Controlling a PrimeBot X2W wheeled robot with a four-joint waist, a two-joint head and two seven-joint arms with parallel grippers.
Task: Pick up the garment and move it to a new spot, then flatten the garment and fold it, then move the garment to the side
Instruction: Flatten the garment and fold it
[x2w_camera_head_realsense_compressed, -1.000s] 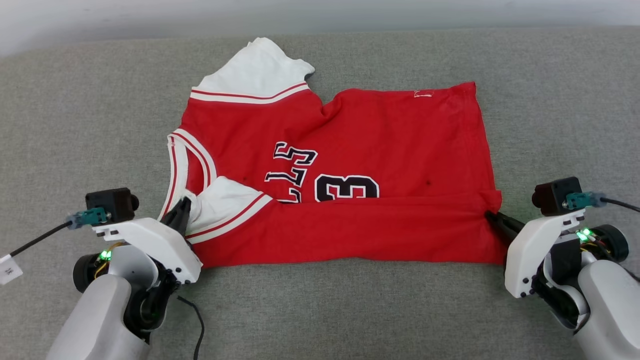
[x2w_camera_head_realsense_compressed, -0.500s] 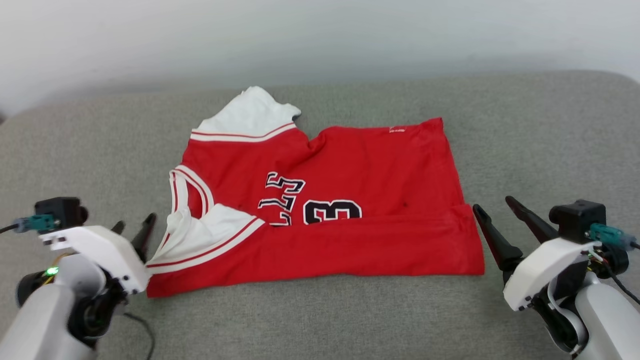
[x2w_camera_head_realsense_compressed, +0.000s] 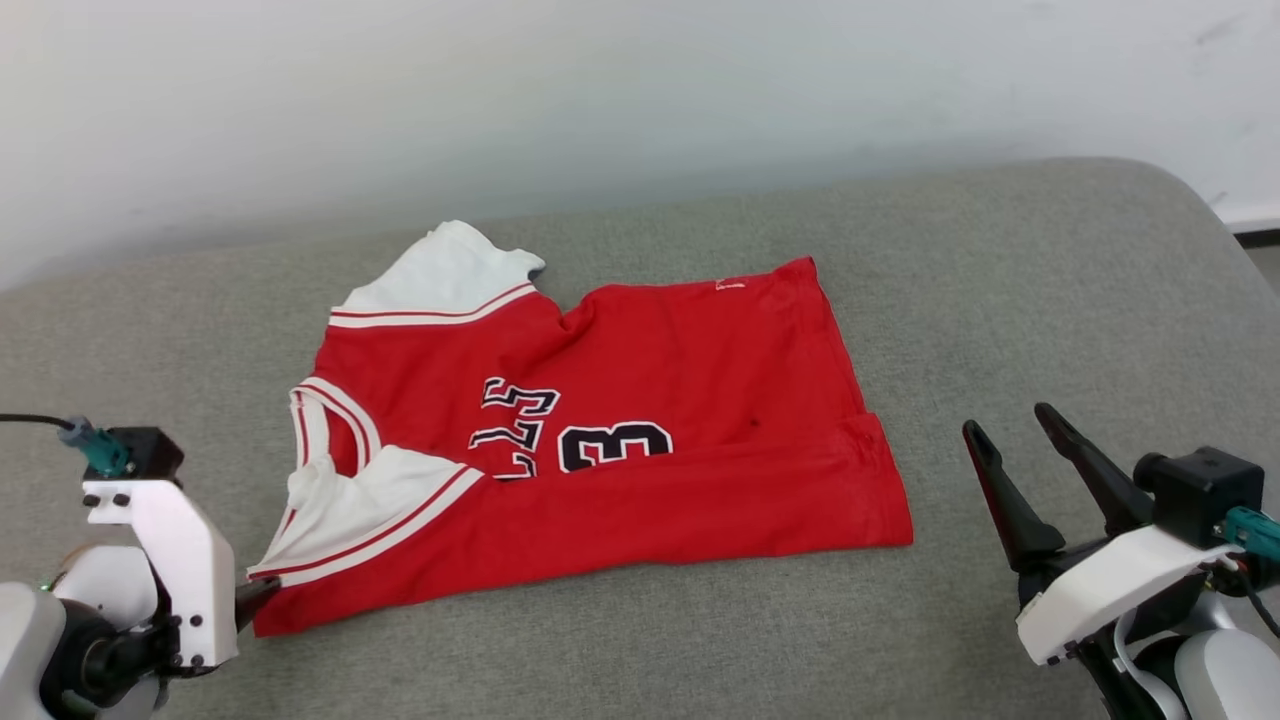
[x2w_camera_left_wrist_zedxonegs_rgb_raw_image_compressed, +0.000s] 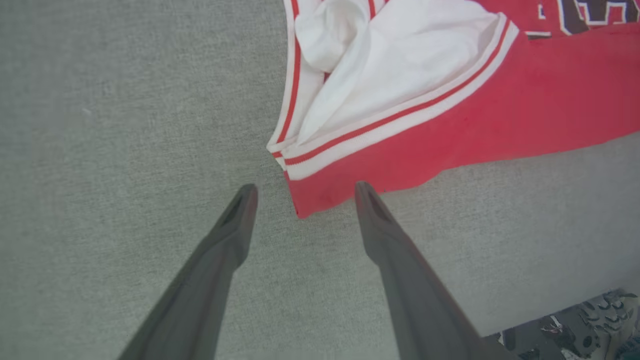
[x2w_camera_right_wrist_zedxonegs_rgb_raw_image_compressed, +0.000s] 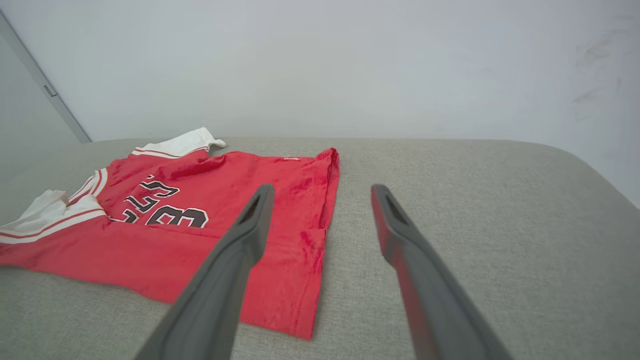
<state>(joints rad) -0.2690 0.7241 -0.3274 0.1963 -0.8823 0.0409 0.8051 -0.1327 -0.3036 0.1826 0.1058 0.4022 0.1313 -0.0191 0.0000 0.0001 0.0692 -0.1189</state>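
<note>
Lying free on the grey cushion (x2w_camera_head_realsense_compressed: 1000, 300), near edge folded over, the garment (x2w_camera_head_realsense_compressed: 620, 400) is seemingly awaiting another fold, so the left gripper (x2w_camera_left_wrist_zedxonegs_rgb_raw_image_compressed: 302, 192) and right gripper (x2w_camera_head_realsense_compressed: 1006, 420) are hovering beside its ends, fingers spread.

My left claw (x2w_camera_left_wrist_zedxonegs_rgb_raw_image_compressed: 305, 189) and right claw (x2w_camera_head_realsense_compressed: 1008, 420) each carry two long dark tapering fingers (x2w_camera_right_wrist_zedxonegs_rgb_raw_image_compressed: 235, 260), white housings (x2w_camera_head_realsense_compressed: 1110, 590) with black screws (x2w_camera_head_realsense_compressed: 121, 499) (plus black camera blocks (x2w_camera_head_realsense_compressed: 1195, 490), teal plugs (x2w_camera_head_realsense_compressed: 95, 450), thin cables (x2w_camera_head_realsense_compressed: 30, 418)).
</note>
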